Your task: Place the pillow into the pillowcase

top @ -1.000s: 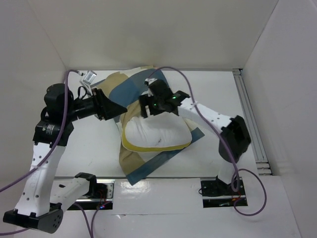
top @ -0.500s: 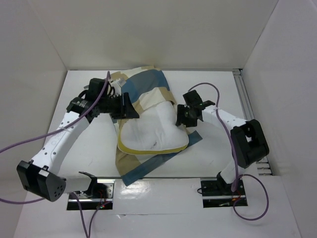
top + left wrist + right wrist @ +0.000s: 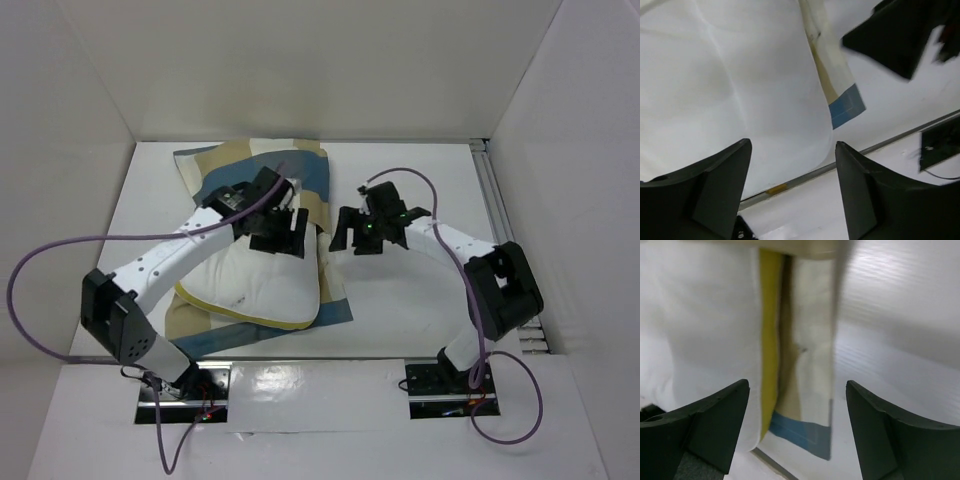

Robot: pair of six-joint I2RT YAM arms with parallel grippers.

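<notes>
On white table [image 3: 420,300], centre-left: soft white quilted rectangular pillow w/ thin yellow piping [image 3: 255,290], flat on top of large blue, tan & cream checked fabric pillowcase [image 3: 250,165]. Covers the case's near part; leaves checked cloth showing beyond far end, along rt side & at near-left corner. Piping in plain sight round near edge, i.e. that end outside the cloth; far end hidden under left gripper [image 3: 287,240], so cannot tell if tucked in. Black fingers of that gripper spread wide, nothing between them, mostly white quilt below in wrist view. Just off case's rt edge, over bare table: right gripper [image 3: 345,232], fingers likewise apart & empty, aimed toward pillow; wrist view gives white quilt, yellow piping, cream strip w/ blue corner, then table. Both grippers near each other, not touching.
</notes>
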